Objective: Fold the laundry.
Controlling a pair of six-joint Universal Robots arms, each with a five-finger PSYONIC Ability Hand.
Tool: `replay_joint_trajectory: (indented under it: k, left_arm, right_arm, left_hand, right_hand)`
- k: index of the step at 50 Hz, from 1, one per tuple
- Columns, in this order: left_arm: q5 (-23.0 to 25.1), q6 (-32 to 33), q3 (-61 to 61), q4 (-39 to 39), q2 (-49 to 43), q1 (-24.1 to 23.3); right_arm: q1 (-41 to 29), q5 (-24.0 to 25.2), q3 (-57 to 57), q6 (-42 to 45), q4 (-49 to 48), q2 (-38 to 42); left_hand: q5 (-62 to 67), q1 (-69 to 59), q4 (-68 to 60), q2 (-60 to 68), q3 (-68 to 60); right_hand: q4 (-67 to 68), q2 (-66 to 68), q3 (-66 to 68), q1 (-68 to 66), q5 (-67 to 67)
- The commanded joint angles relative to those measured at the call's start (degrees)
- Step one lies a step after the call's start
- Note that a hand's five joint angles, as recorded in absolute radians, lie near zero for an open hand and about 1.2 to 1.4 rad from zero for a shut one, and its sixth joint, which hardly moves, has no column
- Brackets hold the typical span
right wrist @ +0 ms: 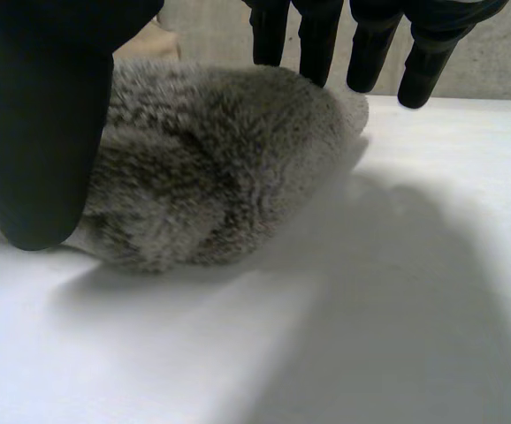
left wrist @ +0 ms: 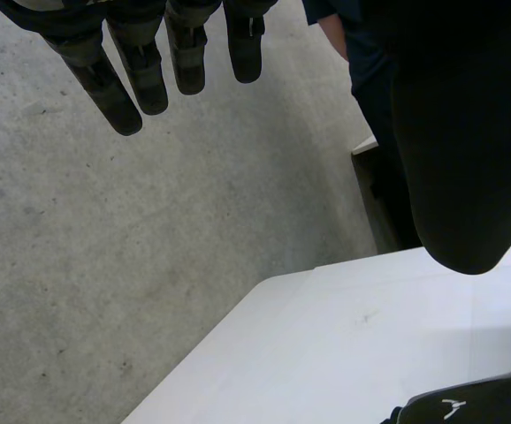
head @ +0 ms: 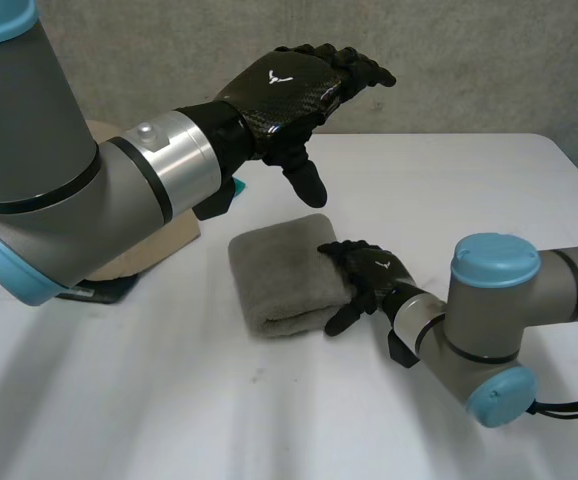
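A grey towel (head: 284, 275), folded into a thick pad, lies in the middle of the white table (head: 449, 190). My right hand (head: 369, 272) rests against its right edge, fingers straight over the top and thumb low by the near corner. The right wrist view has the fluffy towel (right wrist: 211, 168) under those straight fingers (right wrist: 317, 44), with the thumb (right wrist: 39, 132) beside it, nothing pinched. My left hand (head: 294, 90) hovers high above the table behind the towel, fingers stretched out and thumb hanging down. Its fingers (left wrist: 141, 71) and thumb (left wrist: 463, 150) stand apart and hold nothing.
A tan cardboard piece (head: 154, 250) and a dark object lie at the table's left under my left arm. A grey concrete wall (head: 469, 60) stands behind the table. A person in dark clothes (left wrist: 362, 53) stands past the table's far corner.
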State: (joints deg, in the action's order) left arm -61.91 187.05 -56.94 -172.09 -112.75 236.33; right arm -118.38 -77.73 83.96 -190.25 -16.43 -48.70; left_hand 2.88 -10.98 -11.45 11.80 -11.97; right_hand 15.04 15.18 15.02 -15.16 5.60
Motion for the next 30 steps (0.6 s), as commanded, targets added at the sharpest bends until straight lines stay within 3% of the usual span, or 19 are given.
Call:
replay_joint_trajectory:
  k: [1, 13, 17, 30]
  left_arm:
    - [0.5, 0.0, 0.0, -0.1, 0.0, 0.3]
    - [0.7, -0.4, 0.1, -0.4, -0.1, 1.0]
    - [0.7, -0.4, 0.2, -0.4, -0.2, 1.0]
    - [0.7, -0.7, 1.3, -0.8, -1.2, 0.8]
  right_arm:
    - [-0.3, -3.9, -3.3, 2.2, -2.5, 2.6]
    - [4.6, -6.6, -15.1, 1.0, -5.3, 6.9]
    - [9.2, -6.9, -25.3, -0.1, -5.6, 12.0]
    - [26.7, -14.1, -66.1, 2.1, 7.9, 33.7]
  left_hand:
    - [-2.9, 1.0, 1.4, -1.8, 2.0]
    - [-2.9, 1.0, 1.4, -1.8, 2.0]
    - [-2.9, 1.0, 1.4, -1.8, 2.0]
    - [-2.9, 1.0, 1.4, -1.8, 2.0]
  right_hand:
    - [64.9, 64.7, 64.9, -64.8, 64.3]
    - [65.0, 64.8, 65.0, -64.8, 64.4]
    - [65.0, 64.8, 65.0, -64.8, 64.4]
    - [65.0, 64.8, 65.0, -64.8, 64.4]
